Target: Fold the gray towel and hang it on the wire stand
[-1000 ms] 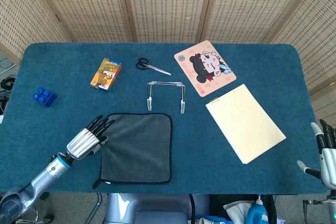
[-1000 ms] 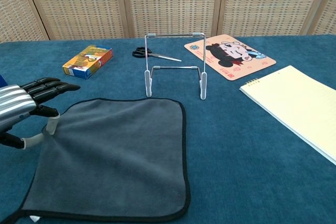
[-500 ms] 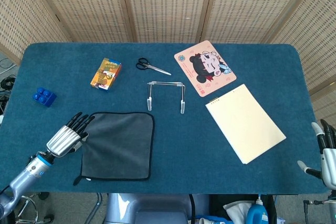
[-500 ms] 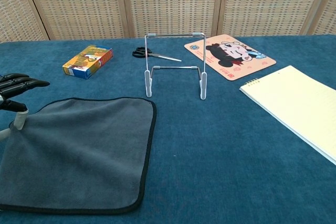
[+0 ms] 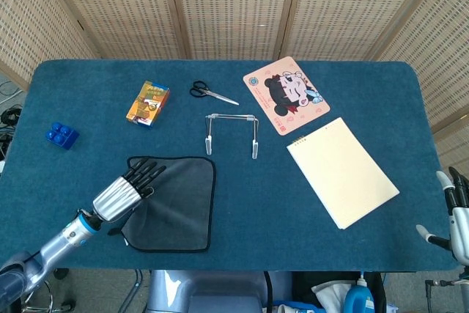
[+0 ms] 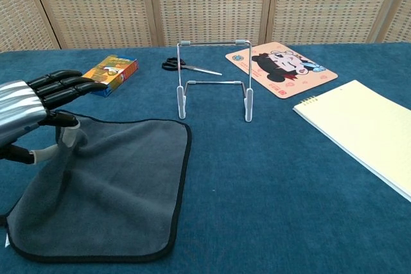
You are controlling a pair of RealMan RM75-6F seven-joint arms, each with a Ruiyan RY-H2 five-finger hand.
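The gray towel with black trim lies near the table's front left, just in front of the wire stand. My left hand is over the towel's left side and pinches its left edge between thumb and fingers. In the chest view the left hand holds that edge of the towel lifted and bunched, while the rest lies flat. The wire stand is upright behind the towel, not touching it. My right hand hangs off the table's front right corner, its fingers apart and holding nothing.
A yellow notepad lies right of the stand and a cartoon mat behind it. Scissors and a small orange box sit behind the stand. A blue block rests at the far left.
The left hand first dragged the towel leftward, then came back right and up, raising the towel's left edge off the table. The right hand has stayed put.
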